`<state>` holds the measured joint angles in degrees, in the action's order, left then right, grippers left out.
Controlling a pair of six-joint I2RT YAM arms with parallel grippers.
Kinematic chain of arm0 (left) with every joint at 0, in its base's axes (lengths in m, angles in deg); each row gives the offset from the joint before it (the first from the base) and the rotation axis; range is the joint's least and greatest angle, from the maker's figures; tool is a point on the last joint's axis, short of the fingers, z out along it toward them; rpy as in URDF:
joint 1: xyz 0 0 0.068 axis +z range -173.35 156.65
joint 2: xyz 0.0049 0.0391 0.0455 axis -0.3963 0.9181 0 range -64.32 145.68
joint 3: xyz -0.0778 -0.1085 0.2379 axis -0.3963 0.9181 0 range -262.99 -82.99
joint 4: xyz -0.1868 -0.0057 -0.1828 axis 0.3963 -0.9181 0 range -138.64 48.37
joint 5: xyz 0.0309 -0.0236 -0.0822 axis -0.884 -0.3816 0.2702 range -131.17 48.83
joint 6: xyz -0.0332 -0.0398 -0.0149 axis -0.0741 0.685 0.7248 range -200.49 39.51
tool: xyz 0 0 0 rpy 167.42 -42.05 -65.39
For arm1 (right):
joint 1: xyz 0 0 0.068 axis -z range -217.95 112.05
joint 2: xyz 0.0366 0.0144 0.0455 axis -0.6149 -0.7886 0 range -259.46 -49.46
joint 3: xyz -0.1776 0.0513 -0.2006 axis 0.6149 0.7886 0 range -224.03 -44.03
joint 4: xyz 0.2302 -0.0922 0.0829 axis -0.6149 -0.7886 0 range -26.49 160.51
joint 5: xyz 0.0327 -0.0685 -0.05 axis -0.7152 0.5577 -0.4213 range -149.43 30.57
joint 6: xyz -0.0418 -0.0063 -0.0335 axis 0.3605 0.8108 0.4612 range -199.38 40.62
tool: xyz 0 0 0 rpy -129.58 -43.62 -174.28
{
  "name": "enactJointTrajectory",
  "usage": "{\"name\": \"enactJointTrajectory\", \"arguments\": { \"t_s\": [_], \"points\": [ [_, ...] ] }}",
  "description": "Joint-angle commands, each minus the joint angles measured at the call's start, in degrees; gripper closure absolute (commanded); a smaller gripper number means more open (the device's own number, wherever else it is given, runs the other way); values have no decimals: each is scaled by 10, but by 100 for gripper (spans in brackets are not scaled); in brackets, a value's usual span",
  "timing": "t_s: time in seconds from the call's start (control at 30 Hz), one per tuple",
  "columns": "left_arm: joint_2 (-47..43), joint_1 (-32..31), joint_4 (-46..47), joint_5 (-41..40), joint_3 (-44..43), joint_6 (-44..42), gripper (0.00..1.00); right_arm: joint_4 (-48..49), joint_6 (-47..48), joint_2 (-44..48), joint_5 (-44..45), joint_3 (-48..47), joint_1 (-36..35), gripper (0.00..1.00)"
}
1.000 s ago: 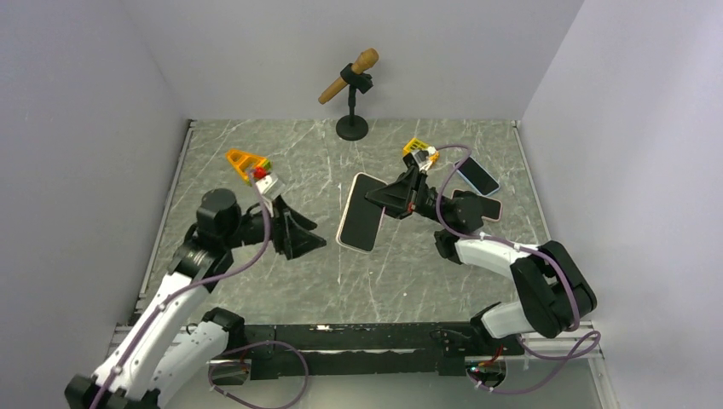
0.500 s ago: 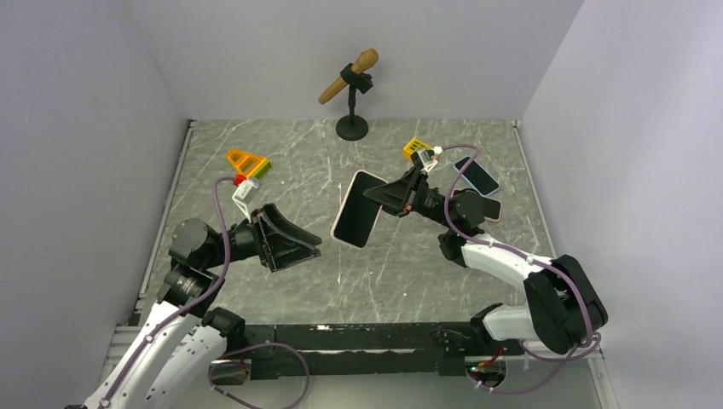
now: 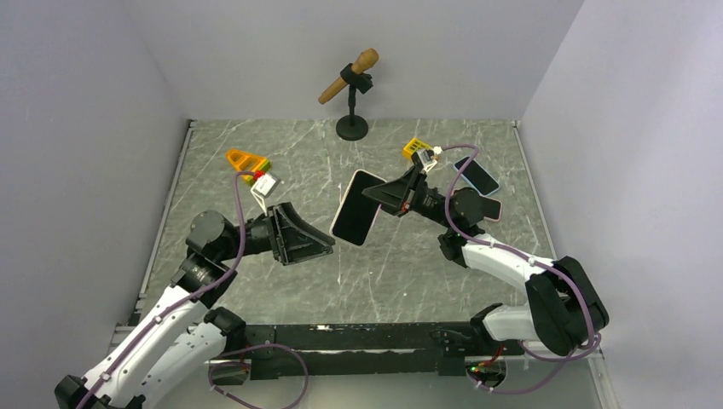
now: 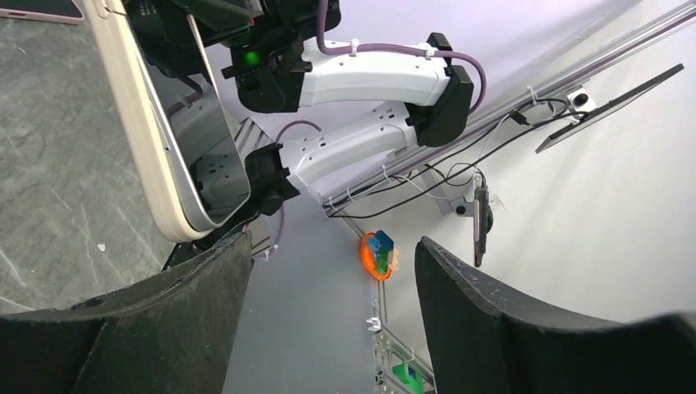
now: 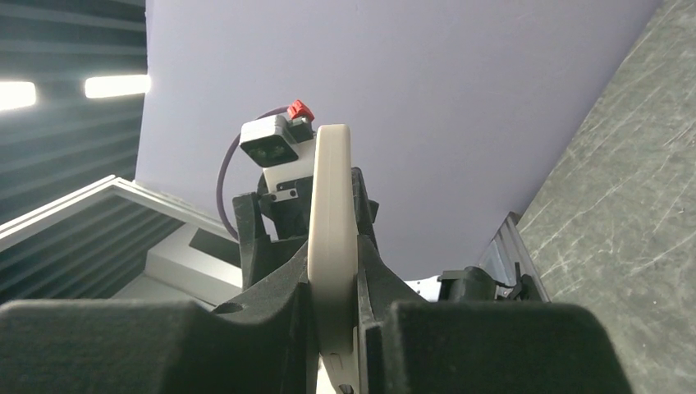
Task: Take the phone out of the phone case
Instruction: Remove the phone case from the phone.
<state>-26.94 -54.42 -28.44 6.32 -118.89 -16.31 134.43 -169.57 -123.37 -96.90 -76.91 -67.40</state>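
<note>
My right gripper (image 3: 394,197) is shut on the phone in its cream case (image 3: 356,209) and holds it tilted above the middle of the table. In the right wrist view the case (image 5: 330,230) stands edge-on between my fingers (image 5: 271,304). My left gripper (image 3: 322,244) is open, its tips just left of and below the phone's lower end, not touching it. In the left wrist view the cased phone (image 4: 176,148) is at the upper left, its dark screen showing, beside my left finger (image 4: 148,312).
Two more phones (image 3: 477,176) (image 3: 488,207) lie at the right of the table. A microphone stand (image 3: 351,102) is at the back. Yellow-orange toys lie at the back left (image 3: 245,160) and near the right arm (image 3: 414,147).
My left gripper has swung right and towards the phone's lower end. My right gripper tilted the phone slightly, then held still.
</note>
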Motion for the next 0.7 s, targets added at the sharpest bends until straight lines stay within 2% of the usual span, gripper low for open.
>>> {"name": "enactJointTrajectory", "arguments": {
  "t_s": [0.0, 0.27, 0.47, 0.67],
  "points": [
    [10, -3, 36, -9, -7, 2, 24, 74, -21, 20, 17, -22, -2, 100],
    [30, -3, 38, -16, -5, -6, 24, 135, -54, 1, 22, -5, -10, 100],
    [45, -3, 33, -26, -17, -6, 23, 109, -35, 10, 22, -6, -23, 100],
    [53, -3, -30, -66, -27, -24, 23, 93, -20, 21, 23, -7, -37, 100]
  ]
}}
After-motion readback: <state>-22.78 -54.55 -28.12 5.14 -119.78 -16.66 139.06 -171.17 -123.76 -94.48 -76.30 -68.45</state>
